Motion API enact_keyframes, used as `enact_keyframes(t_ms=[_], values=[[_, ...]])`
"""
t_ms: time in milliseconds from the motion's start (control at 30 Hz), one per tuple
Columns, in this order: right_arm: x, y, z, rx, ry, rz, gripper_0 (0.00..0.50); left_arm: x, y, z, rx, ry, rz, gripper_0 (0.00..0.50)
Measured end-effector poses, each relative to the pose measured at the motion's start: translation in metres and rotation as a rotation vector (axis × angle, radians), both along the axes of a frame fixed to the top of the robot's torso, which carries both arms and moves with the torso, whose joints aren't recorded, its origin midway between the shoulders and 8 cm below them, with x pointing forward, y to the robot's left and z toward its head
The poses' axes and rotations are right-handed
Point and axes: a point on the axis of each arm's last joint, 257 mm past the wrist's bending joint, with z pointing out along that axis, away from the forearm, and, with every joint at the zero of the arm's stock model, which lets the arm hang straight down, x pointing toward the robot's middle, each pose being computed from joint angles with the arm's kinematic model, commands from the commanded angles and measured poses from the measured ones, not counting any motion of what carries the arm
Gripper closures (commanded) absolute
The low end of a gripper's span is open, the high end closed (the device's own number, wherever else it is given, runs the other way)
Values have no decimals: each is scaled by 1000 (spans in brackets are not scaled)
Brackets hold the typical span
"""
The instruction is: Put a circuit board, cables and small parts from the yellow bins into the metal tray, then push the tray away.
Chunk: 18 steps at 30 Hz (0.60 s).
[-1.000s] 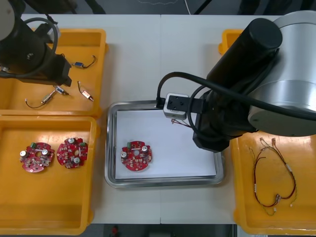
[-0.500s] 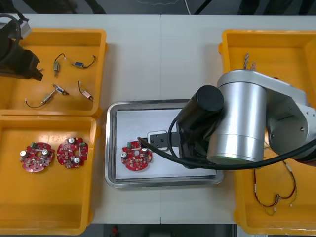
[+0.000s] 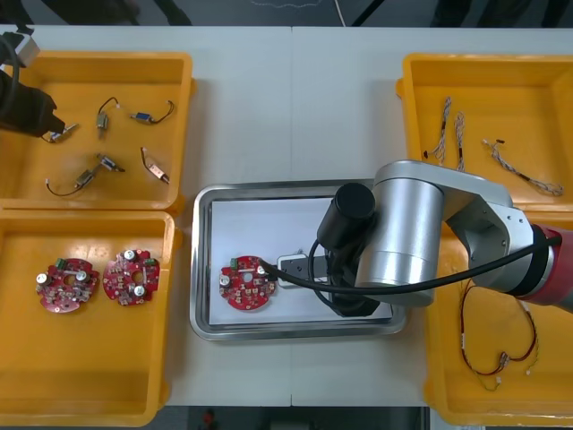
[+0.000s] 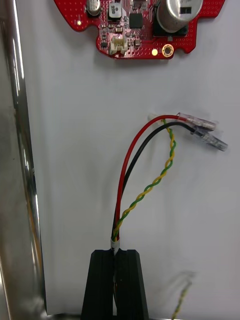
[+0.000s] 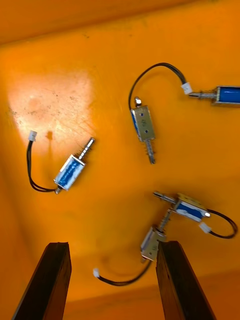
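The right gripper (image 4: 119, 254) is low inside the metal tray (image 4: 20, 150). Its two black fingers pinch a bunch of thin cables (image 4: 150, 189): one red, one black, and a yellow and green twisted one. The cables bend out from the fingers, and their clear ends reach across the white floor of the tray. The round red circuit board (image 4: 145, 22) lies flat just past those ends, not touching them. There is bare white room between the cables and the shiny tray wall. The left gripper (image 5: 112, 246) hangs over the far yellow bin (image 5: 55, 55) on the left, with its fingers wide apart. Small metal parts (image 5: 142, 125) with short black wires lie spread out under it. The tray sits on the light table (image 3: 295, 107) between the bins
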Motion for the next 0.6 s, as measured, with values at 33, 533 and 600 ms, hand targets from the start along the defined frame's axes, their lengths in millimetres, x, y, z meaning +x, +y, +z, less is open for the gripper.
enact_keyframes(t_ms=[33, 533, 600], values=[[0, -1, -3, -1, 3, -2, 500, 3, 3, -2, 10, -7, -12, 0], [-3, -4, -18, -15, 19, -7, 7, 28, 24, -42, 158, -61, -160, 0], [-3, -4, -18, -15, 20, -8, 0, 31, 25, -49, 161, -65, -157, 0]])
